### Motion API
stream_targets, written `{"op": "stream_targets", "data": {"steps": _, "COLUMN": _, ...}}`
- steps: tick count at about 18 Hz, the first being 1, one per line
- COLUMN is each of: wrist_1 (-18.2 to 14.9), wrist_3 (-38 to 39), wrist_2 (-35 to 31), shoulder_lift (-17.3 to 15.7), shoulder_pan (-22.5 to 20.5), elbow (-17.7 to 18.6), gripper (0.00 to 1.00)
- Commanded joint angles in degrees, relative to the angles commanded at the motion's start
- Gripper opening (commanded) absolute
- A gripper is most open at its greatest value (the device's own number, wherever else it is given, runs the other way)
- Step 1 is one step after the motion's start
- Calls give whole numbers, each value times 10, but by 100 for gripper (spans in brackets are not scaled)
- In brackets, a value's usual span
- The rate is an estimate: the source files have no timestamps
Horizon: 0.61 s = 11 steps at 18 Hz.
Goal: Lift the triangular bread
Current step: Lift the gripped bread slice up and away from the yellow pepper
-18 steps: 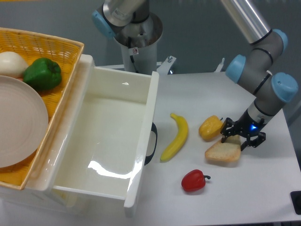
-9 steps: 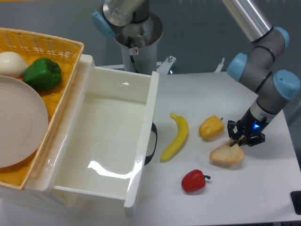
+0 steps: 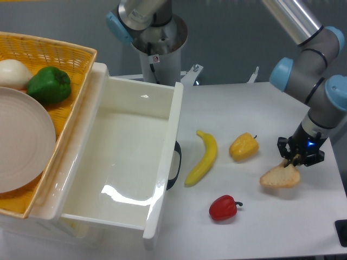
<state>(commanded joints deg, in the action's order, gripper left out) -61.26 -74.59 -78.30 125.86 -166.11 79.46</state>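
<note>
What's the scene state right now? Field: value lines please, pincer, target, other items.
pincer: at the right side of the table, closed on the top edge of the triangular bread
triangular bread: held by its edge, clear of the yellow pepper; whether it is off the table cannot be told
yellow pepper: on the table, left of the bread
banana: left of the yellow pepper
red pepper: nearest the front edge
white bin: open, nothing seen inside
basket: holds a green pepper and a plate

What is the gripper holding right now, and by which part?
The gripper is shut on the triangular bread, pinching its upper right edge at the crust; the rest of the slice hangs out to the lower left.
</note>
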Motion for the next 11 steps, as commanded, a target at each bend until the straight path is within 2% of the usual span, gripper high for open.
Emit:
{"op": "stream_targets", "data": {"steps": 3, "wrist_1": -2, "wrist_3": -117, "wrist_2": -61, "shoulder_lift": 3, "shoulder_pan": -3, "elbow": -25, "gripper": 0}}
{"op": "stream_targets", "data": {"steps": 5, "wrist_1": -18, "wrist_3": -163, "wrist_2": -65, "shoulder_lift": 11, "shoulder_pan": -3, "elbow": -50, "gripper": 0}}
{"op": "stream_targets", "data": {"steps": 9, "wrist_1": -39, "wrist_3": -181, "wrist_2": -65, "shoulder_lift": 18, "shoulder_pan": -3, "elbow": -82, "gripper": 0}}
{"op": "stream_targets", "data": {"steps": 11, "wrist_1": -85, "wrist_3": -187, "wrist_2": -66, "shoulder_lift": 18, "shoulder_pan": -4, "elbow": -105, "gripper": 0}}
